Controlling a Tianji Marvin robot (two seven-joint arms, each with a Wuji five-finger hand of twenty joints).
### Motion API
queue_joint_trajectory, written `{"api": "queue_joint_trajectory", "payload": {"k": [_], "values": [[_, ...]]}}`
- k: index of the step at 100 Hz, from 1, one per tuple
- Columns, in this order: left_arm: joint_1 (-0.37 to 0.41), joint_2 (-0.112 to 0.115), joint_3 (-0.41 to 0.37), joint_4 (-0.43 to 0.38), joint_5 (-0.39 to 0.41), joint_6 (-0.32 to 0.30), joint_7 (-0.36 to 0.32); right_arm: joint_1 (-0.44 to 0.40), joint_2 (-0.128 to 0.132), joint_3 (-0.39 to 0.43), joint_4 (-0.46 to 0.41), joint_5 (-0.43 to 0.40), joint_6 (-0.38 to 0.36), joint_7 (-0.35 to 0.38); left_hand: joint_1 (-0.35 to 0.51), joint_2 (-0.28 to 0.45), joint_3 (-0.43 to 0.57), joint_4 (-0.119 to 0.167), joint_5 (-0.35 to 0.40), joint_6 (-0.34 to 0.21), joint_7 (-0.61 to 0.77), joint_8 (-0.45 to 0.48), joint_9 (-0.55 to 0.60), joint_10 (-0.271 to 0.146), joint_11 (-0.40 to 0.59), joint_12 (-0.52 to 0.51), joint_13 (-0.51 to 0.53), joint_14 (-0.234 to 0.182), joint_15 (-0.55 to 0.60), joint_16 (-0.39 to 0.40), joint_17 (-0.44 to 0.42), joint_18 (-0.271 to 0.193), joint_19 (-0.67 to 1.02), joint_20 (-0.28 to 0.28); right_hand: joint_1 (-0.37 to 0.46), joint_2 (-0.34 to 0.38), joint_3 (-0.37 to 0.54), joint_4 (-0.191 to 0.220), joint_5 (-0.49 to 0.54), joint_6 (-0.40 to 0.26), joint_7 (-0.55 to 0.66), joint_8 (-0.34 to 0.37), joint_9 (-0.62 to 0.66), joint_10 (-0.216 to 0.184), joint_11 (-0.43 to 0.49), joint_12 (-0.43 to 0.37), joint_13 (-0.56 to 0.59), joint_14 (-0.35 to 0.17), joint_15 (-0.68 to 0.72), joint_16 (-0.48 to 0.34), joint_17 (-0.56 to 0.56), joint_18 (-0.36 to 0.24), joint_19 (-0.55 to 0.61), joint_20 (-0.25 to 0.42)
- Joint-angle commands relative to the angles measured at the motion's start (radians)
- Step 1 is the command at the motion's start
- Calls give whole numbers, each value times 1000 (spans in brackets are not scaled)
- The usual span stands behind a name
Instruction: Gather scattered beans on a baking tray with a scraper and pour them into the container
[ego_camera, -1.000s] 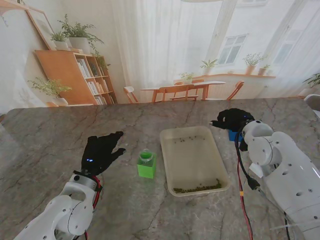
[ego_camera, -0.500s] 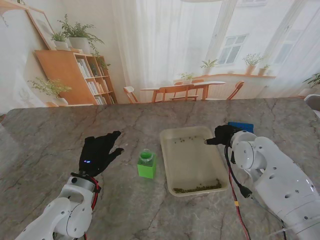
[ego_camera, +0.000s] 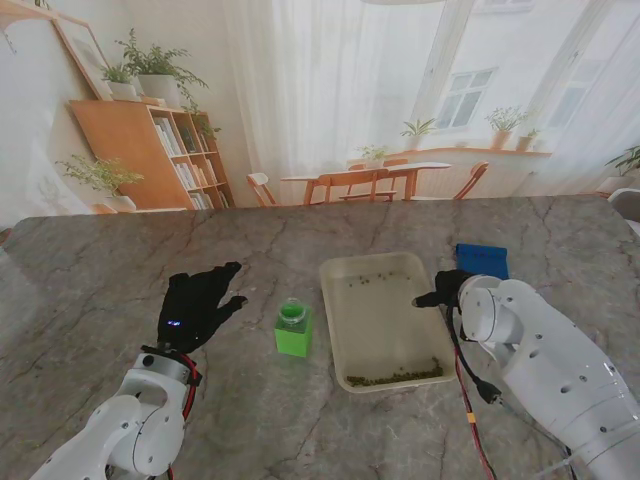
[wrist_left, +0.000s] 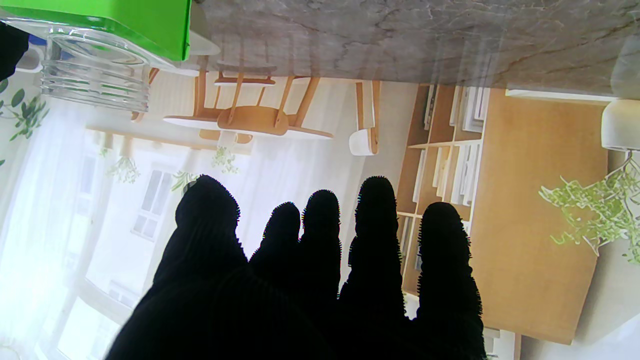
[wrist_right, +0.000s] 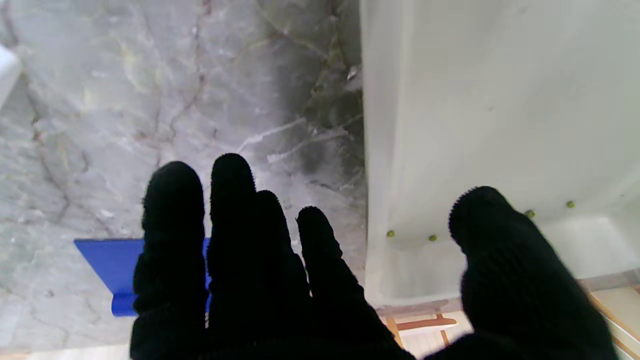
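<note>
— One baking tray (ego_camera: 336, 300), one scraper (ego_camera: 482, 260), one container (ego_camera: 293, 331): what do we count inside the tray?

— One line of beans (ego_camera: 394, 377) along its near edge, a few strays at twelve o'clock. Our right hand (ego_camera: 441, 291), empty with fingers apart, sits at the tray's three o'clock; the left hand (ego_camera: 197, 303) lies spread at the container's nine o'clock

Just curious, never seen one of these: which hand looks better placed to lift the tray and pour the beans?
Probably the right hand: open, at the baking tray's right rim. The left hand lies open beyond the green container, farther off.
</note>
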Motion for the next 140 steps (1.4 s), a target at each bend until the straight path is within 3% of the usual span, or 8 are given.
{"api": "queue_joint_trajectory", "payload": {"k": [1, 37, 54, 80, 94, 113, 128, 140], "values": [[3, -4, 2, -1, -4, 0, -1, -3, -2, -19, 25, 10, 12, 0, -8, 58, 7, 96, 24, -7, 8, 4, 8, -8, -9, -2, 28, 4, -11, 7, -3, 28, -14, 23, 10, -18, 10, -27, -2, 34, 5, -6, -18, 23, -6, 19, -14, 18, 26, 20, 2, 33, 18, 16], [3, -4, 3, -1, -6, 2, 0, 19, -12, -105, 71, 56, 68, -58, -10, 58, 6, 95, 23, -7, 8, 4, 9, -9, -9, -1, 29, 5, -10, 7, -3, 27, -15, 23, 161, -104, 8, -10, 4, -18, 121, 137, -55, -12, 180, 137, 27, -73, 235, 78, 85, -39, 104, 35], [5, -5, 1, -2, -5, 5, 1, 39, -18, -150, 98, 91, 90, -79, -8, 58, 7, 96, 24, -8, 9, 4, 9, -9, -9, -1, 28, 5, -10, 7, -3, 27, -15, 23, 103, -198, 271, -34, 11, -46, 176, 214, -52, -48, 321, 175, 71, -134, 338, 85, 152, -84, 156, 20], [5, -5, 0, -2, -5, 6, 1, 69, -40, -217, 153, 140, 131, -161, -7, 58, 8, 96, 23, -7, 8, 4, 10, -7, -9, -1, 28, 6, -11, 7, -3, 27, -15, 23, 148, -282, 443, -54, 15, -121, 428, 342, 35, -149, 539, 232, 199, -264, 463, 75, 310, -180, 245, -13], [5, -5, 0, -2, -5, 6, 1, 81, -60, -236, 173, 212, 185, -204, -8, 58, 7, 96, 24, -8, 9, 4, 10, -8, -9, -1, 29, 5, -10, 7, -3, 26, -15, 23, 234, -345, 452, -149, -42, -176, 797, 200, 119, -219, 635, 251, 277, -308, 500, 46, 387, -207, 287, -49], [5, -5, 0, -2, -5, 6, 1, 87, -89, -239, 194, 306, 254, -261, -8, 57, 7, 96, 25, -7, 8, 4, 10, -7, -9, -1, 29, 6, -10, 8, -3, 27, -15, 24, 314, -343, 423, -162, -32, -259, 1078, 65, 187, -257, 687, 226, 331, -327, 530, 35, 440, -215, 318, -63], [5, -5, 0, -2, -5, 5, 1, 84, -119, -223, 213, 363, 303, -328, -8, 58, 7, 96, 24, -6, 8, 4, 9, -8, -9, -1, 28, 6, -10, 8, -4, 26, -15, 24, 326, -324, 437, -144, 56, -361, 1215, 140, 202, -270, 710, 242, 337, -334, 553, 39, 448, -211, 335, -63], [5, -5, 0, -3, -5, 5, 1, 72, -145, -195, 221, 393, 333, -396, -7, 58, 8, 96, 25, -6, 9, 4, 9, -8, -9, -1, 29, 5, -10, 8, -3, 27, -14, 24, 318, -414, 495, -166, 183, -515, 1229, 251, 232, -298, 709, 205, 351, -326, 543, 25, 465, -207, 328, -85]]}}
